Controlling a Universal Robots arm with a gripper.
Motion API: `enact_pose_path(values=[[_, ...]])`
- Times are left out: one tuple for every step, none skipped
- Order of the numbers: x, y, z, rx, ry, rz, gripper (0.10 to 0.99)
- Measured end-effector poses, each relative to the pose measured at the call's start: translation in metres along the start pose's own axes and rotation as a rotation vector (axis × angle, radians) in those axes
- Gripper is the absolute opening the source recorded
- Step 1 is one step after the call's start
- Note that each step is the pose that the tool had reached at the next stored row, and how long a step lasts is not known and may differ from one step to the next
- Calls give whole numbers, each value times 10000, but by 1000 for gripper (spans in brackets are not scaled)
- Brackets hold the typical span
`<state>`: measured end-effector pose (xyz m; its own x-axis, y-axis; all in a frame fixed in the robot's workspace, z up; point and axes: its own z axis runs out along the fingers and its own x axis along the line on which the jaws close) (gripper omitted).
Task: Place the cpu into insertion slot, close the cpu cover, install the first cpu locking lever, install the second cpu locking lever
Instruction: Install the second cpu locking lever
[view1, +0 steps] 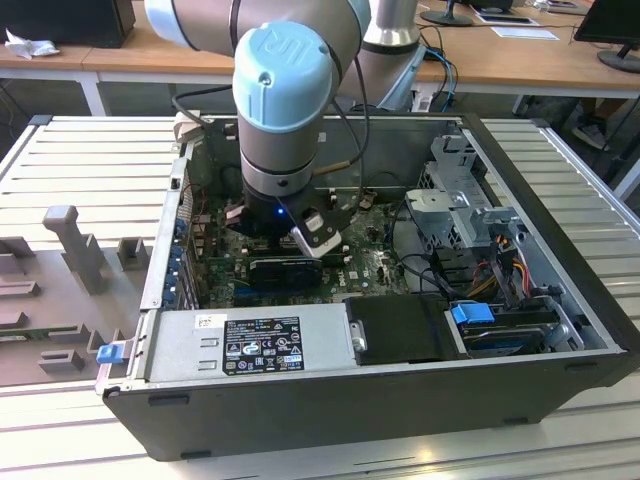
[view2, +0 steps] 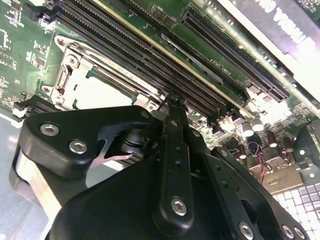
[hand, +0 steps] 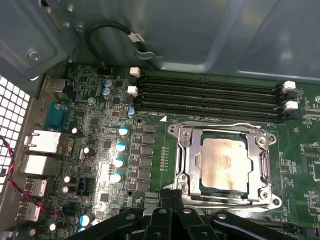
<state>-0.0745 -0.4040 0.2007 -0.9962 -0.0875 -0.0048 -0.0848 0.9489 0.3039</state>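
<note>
The gripper (hand: 172, 192) hung low inside the open computer case (view1: 560, 390), its black fingers (view2: 172, 150) drawn together with no gap showing between the tips and nothing held between them. The tips hovered just beside the near edge of the socket in the first wrist view; whether they touched its metal could not be told. Directly ahead of the tips lay the cpu (hand: 223, 165), seated flat in the insertion slot, its pale metal top bare. Around it lay the cpu cover (hand: 187, 150), a silver frame lying flat over the chip's edges, with a thin locking lever (hand: 220, 124) running along the frame's far side. Beyond the socket, farther from the gripper, ran four dark memory slots (hand: 207, 95) with white clips at their ends, and beyond those the grey case wall with a looped black cable (hand: 107, 32). To one side of the socket stood rows of blue-topped capacitors (hand: 120, 155) on the green motherboard (hand: 90, 125). In the exterior view the arm (view1: 280, 110) reached down into the case, with the power supply (view1: 260, 345) along the near wall.
</note>
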Motion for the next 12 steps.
enact_pose_path(values=[[0,-1,5,-25,-2,-4,106],[0,-3,11,-42,-3,-8,106],[0,-4,15,-52,-3,-9,106],[0,-6,23,-60,-1,-10,106],[0,-7,28,-65,0,-12,106],[0,-10,39,-81,-2,-17,106],[0,-11,45,-88,-4,-19,106],[-1,-12,52,-96,-5,-21,106],[0,-14,58,-105,-3,-25,106],[0,-15,63,-114,-2,-27,106],[0,-16,70,-135,0,-34,106],[2,-15,72,-148,-1,-42,106]])
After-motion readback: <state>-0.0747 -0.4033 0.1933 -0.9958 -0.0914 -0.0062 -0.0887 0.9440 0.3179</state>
